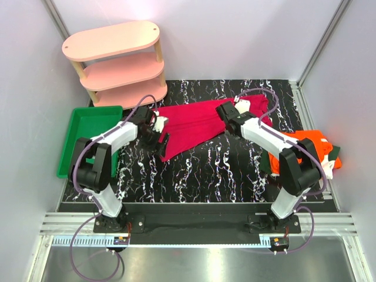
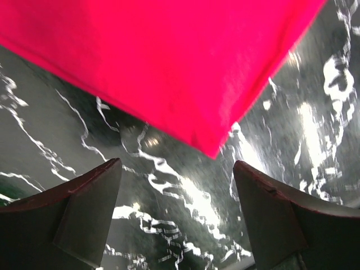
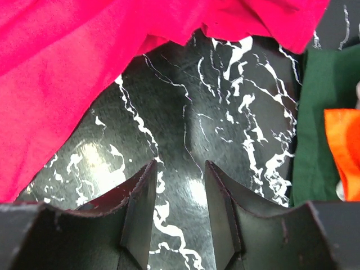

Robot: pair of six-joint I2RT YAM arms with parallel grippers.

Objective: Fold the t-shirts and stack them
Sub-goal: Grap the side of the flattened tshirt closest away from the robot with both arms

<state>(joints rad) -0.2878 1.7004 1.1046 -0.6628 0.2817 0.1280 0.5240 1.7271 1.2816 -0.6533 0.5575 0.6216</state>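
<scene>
The fingers point(image 2: 84, 208) of the left gripper point(image 2: 177, 216) are spread wide with nothing between them, over the black marbled table point(image 2: 185, 191). A corner of the crimson t-shirt point(image 2: 169, 67) is seen just beyond the tips, filling the upper part of the left wrist view. The fingers point(image 3: 140, 208) of the right gripper point(image 3: 180, 214) are parted by a narrow gap, and only bare tabletop is seen between them. Crimson cloth fills the upper left of that view. The dark green t-shirt point(image 3: 315, 124) is seen along the right side, with the orange t-shirt point(image 3: 343, 152) at the far right edge. In the top view the crimson shirt is spread at the table's centre, between the two grippers, and the orange and green shirts are heaped together at the right edge. A green tray point(image 1: 88, 123) is placed at the left, and a pink shelf point(image 1: 117, 61) at the upper left.
</scene>
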